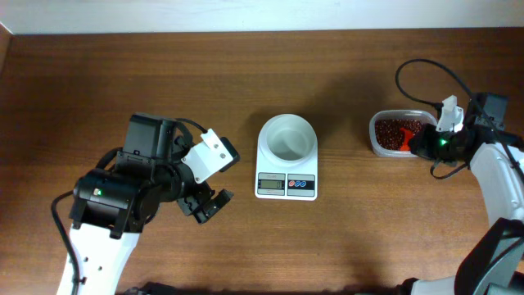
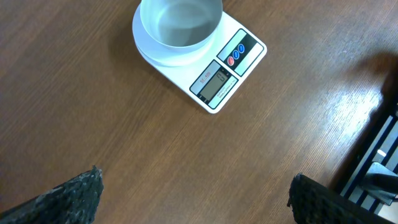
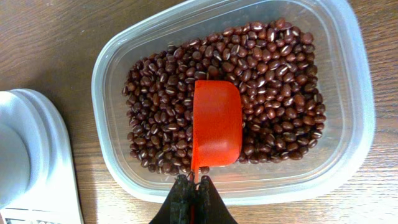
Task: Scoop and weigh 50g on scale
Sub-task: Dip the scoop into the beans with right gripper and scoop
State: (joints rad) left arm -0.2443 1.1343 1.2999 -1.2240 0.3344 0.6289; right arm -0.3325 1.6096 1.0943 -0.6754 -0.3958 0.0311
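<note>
Right tool (image 3: 193,186) pinches scoop (image 3: 216,124) handle, scoop pointing away across beans (image 3: 273,74).

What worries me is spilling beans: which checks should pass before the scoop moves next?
1. Grip: the right gripper is shut on the scoop handle: ok.
2. Position: the scoop is over the beans, inside the tub: ok.
3. Load: not ok, the scoop's visible face is bare.
4. Target: the bowl on the scale is empty: ok.
5. Zeroing: the display reads 0: ok.
6. Clearance: the left gripper is open, apart from the scale: ok.
</note>
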